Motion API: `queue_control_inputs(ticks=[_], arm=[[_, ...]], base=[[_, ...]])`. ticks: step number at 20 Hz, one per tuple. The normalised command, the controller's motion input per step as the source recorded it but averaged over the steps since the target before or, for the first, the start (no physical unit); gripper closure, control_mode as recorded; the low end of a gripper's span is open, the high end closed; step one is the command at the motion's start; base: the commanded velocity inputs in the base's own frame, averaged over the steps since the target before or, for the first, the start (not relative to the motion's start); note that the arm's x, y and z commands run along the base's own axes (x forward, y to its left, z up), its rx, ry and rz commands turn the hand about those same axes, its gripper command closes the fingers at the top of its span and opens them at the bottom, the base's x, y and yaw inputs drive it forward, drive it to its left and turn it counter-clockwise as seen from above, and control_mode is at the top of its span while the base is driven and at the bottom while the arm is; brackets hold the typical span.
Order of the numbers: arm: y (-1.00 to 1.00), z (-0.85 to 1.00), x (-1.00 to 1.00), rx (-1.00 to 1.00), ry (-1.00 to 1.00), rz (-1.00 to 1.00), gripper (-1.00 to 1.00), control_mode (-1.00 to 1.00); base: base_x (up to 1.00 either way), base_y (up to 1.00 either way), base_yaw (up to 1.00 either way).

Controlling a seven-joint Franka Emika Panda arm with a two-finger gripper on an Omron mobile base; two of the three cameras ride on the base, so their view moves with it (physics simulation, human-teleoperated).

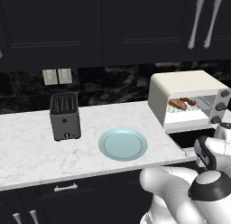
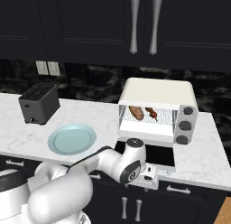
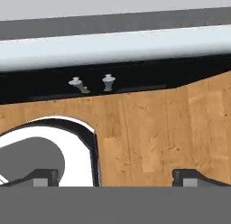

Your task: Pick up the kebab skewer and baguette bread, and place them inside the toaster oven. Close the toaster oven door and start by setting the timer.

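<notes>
Toaster oven door (image 2: 145, 154) hanging open, flat, just above gripper (image 3: 115, 177); fingers spread wide, grasping nothing, pointed at wood floor (image 3: 158, 133). Baguette bread (image 2: 136, 112) and kebab skewer (image 2: 151, 113) already on rack inside toaster oven (image 2: 158, 111). Risk: lifting off-centre, slipping past door edge, leaving it ajar.

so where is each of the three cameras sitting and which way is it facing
Left base view: behind the arm's left, facing the white marble counter, dark grey slot toaster, pale blue plate and cream-white toaster oven; white arm at lower right.
Right base view: behind its right, same counter; arm at lower left.
Hand view: on the hand, facing the wooden floor and dark lower cabinets; open fingers at bottom.
Both base views share the toaster, plate and oven.
</notes>
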Motion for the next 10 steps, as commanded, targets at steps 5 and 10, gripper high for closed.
queue_control_inputs(ticks=[5, 10], arm=[[0.16, -0.03, 0.61, 0.00, 0.00, 0.00, -1.00, -1.00], [0.01, -0.19, 0.45, 0.00, 0.00, 0.00, -1.00, -1.00]], base=[[0.00, 0.00, 0.00], [0.00, 0.00, 0.00]])
